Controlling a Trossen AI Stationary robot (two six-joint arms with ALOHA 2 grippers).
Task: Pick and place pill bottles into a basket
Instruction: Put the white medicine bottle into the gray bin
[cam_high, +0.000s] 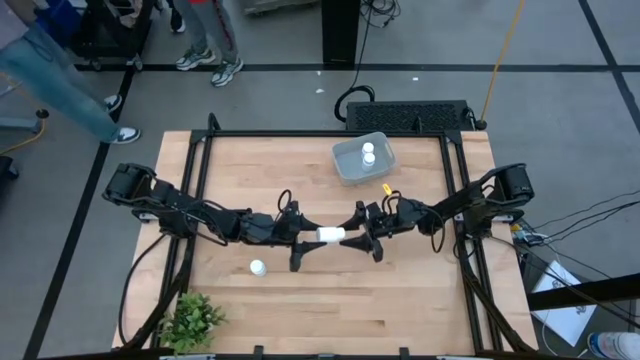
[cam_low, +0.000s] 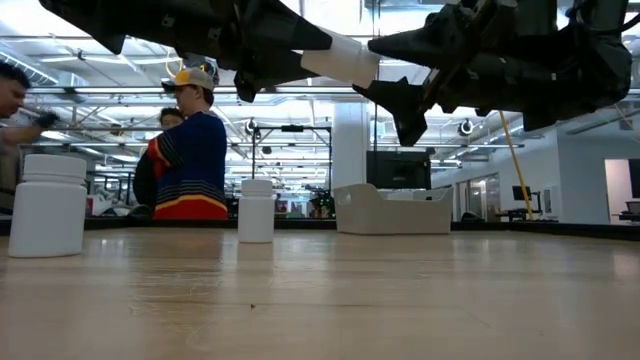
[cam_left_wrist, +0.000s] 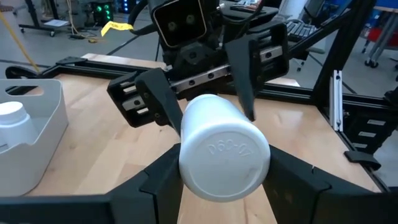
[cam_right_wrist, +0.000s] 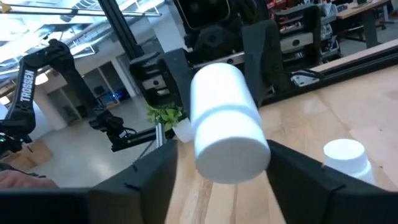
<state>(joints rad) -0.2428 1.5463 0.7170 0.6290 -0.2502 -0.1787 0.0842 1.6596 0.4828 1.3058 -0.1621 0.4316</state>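
Observation:
A white pill bottle (cam_high: 330, 235) hangs on its side above the middle of the table, between my two grippers. My left gripper (cam_high: 308, 236) is shut on its base end and my right gripper (cam_high: 352, 238) is closing on its cap end. The grey-blue basket (cam_high: 345, 170) sits at the far edge with two bottles (cam_high: 368, 153) standing in it. One more bottle (cam_high: 257, 267) stands on the table near the left arm. Another (cam_right_wrist: 345, 158) stands beneath my grippers. My left gripper pinches the bottle's base end (cam_left_wrist: 186, 171) between its two fingers, one on each side of the round wall. The fingers come level from the table's left and lie along the bottle. The bottle lies on its side, clear of the table. My right gripper has the bottle's cap end (cam_right_wrist: 205, 155) between its two fingers (cam_right_wrist: 155, 177), one on each side. They come about level from the table's right and lie along the bottle, which stays lifted clear, its far end in my left gripper.
A small green plant (cam_high: 192, 320) stands at the near left corner. A yellow tag (cam_high: 387, 187) is fixed to my right gripper's cable. Black frame rails (cam_high: 455, 190) line the table's sides. People (cam_low: 190, 160) stand beyond the far edge.

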